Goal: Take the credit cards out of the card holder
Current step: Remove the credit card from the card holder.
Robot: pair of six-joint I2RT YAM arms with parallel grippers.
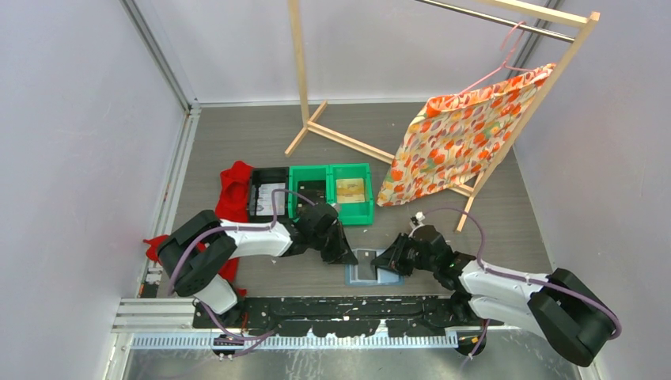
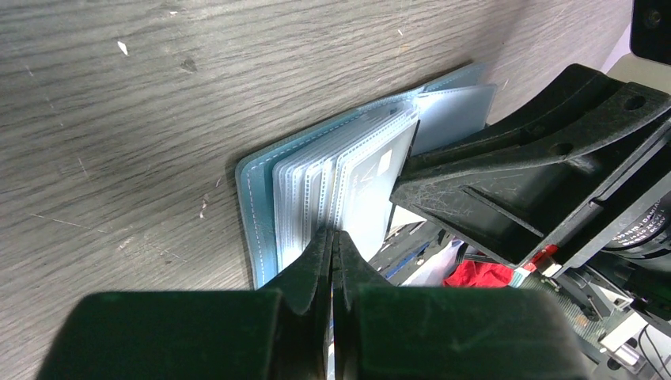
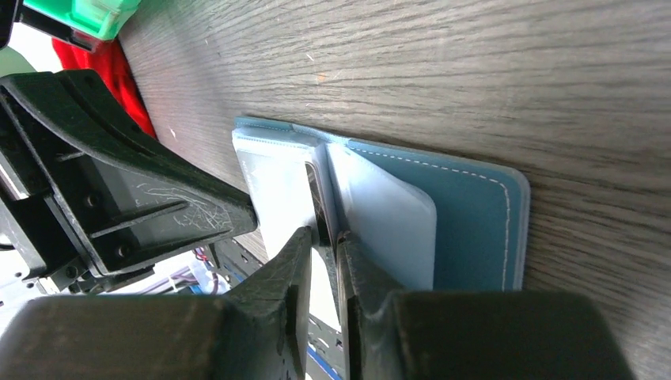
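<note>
The slate-blue card holder (image 1: 365, 275) lies open on the table between the two arms, its clear sleeves fanned out. In the left wrist view its cover (image 2: 255, 206) shows, with a greyish card (image 2: 378, 186) inside the top sleeve. My left gripper (image 2: 332, 235) is shut, pinching the left edge of the sleeves. In the right wrist view, one leaf of the holder (image 3: 475, 214) stands edge-on. My right gripper (image 3: 324, 236) is narrowly open around this dark edge. No whitish card shows.
Two green bins (image 1: 331, 192) and a black bin (image 1: 267, 192) stand behind the holder, beside a red cloth (image 1: 234, 190). A wooden rack (image 1: 348, 134) with a patterned cloth (image 1: 451, 146) fills the back right. The arms' mounting rail (image 1: 316, 313) runs along the near edge.
</note>
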